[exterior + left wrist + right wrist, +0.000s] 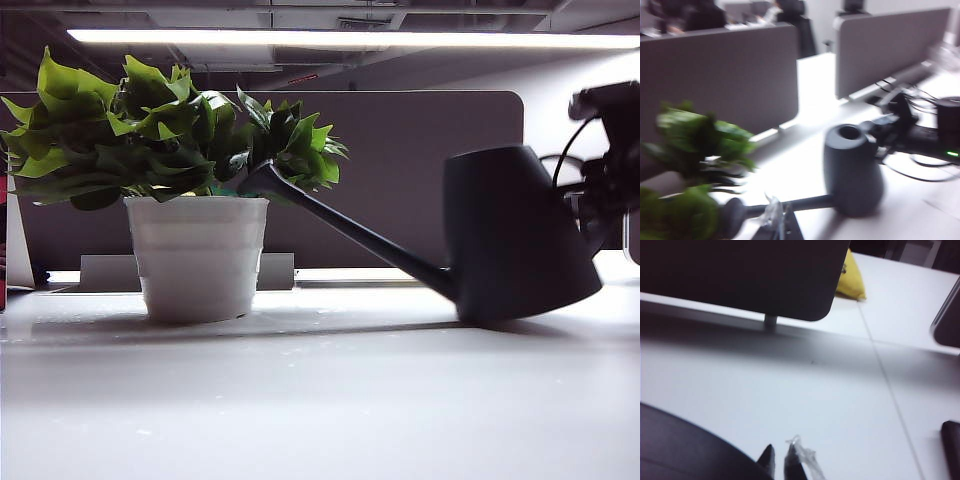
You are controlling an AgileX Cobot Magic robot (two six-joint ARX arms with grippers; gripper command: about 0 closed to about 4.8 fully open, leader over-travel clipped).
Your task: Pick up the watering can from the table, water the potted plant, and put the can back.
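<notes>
White table (320, 400) fills my view, with grey desk walls (400, 170) behind. I see the watering can (515, 235) tipped, its long spout slanting up left into the potted plant (190, 180). My right gripper (780, 462) is holding the can. My left gripper (780, 225) is blurry, but shut and empty.

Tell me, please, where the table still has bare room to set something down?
The table is bare across the whole front, before the potted plant and watering can. Between them the spout bridges low, so it is crowded. The right gripper holds the can; the left gripper is high above the table.
</notes>
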